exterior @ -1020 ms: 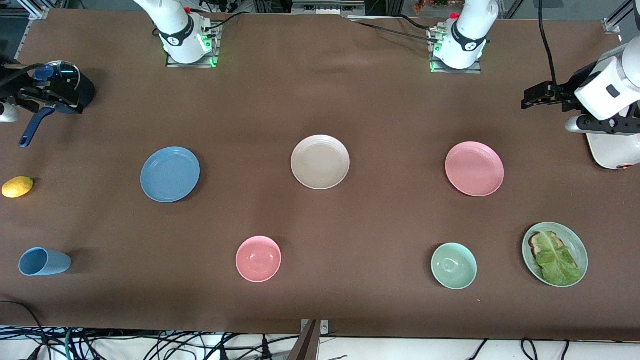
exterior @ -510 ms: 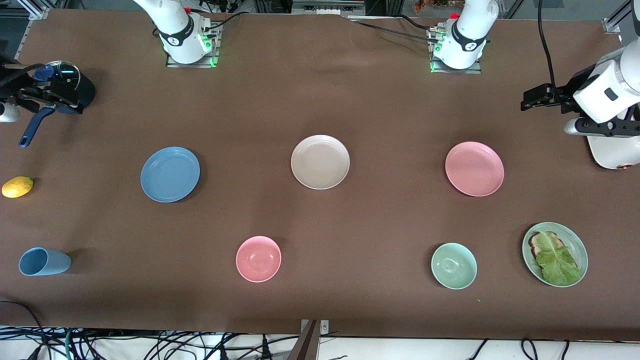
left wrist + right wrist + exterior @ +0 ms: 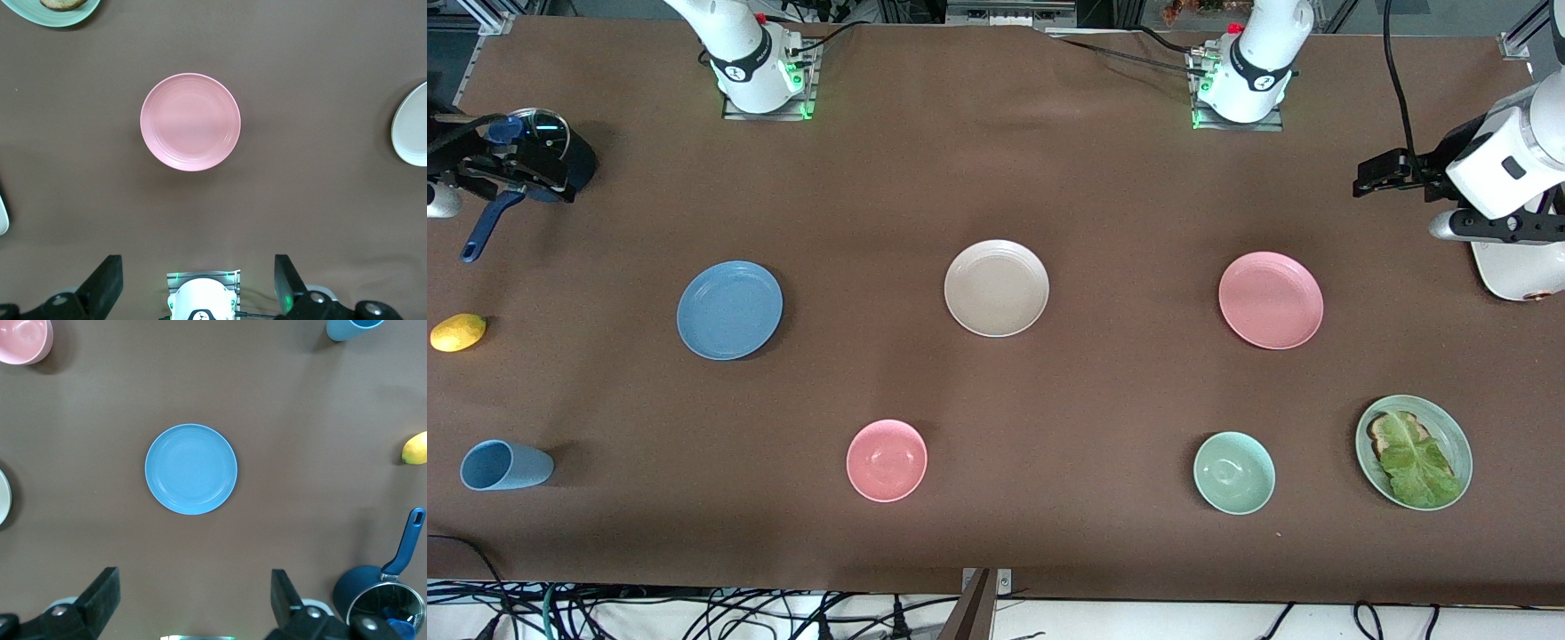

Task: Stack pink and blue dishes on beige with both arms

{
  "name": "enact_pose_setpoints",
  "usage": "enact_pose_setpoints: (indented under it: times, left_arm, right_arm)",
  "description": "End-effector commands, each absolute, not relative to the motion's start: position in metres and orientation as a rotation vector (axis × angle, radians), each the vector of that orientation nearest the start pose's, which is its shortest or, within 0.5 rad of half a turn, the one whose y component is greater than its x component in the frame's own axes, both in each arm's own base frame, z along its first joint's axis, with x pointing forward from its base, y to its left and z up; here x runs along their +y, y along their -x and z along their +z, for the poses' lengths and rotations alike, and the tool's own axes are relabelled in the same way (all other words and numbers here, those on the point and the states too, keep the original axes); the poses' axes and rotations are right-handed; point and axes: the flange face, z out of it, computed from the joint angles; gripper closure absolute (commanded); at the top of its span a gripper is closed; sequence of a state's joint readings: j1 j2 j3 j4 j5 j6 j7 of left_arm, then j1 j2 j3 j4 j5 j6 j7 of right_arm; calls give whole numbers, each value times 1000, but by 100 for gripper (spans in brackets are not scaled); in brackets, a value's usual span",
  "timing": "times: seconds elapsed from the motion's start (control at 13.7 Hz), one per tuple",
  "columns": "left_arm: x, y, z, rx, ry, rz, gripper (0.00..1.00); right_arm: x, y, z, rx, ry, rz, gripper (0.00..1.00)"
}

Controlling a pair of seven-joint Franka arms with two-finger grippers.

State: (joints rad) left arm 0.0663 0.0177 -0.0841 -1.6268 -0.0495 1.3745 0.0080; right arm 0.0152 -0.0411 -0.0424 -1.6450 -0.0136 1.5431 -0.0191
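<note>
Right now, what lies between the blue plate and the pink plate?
Only the beige plate lies between the blue plate and pink plate, in the front view.

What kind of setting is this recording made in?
Most likely a robotics lab staged as a kitchen tabletop: two arm bases bolted to a brown-covered table, loose cables along its edge, and dishes like the beige plate laid out apart.
</note>
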Motion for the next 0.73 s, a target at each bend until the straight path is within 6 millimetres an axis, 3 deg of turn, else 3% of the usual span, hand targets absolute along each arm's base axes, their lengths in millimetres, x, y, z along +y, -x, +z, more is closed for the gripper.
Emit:
enact_pose_setpoints:
  times: [0.0, 0.22, 0.66]
  left_arm:
    - [-12, -537, 576, 32, 3163, 413, 0]
    - [1, -555, 568, -2, 3175, 422, 0]
    - [2, -582, 510, 19, 3118, 559, 0]
  right_arm:
    - [-14, -538, 614, 26, 3142, 99, 0]
    - [-14, -538, 614, 24, 3142, 97, 0]
    - [-14, -538, 614, 26, 3141, 96, 0]
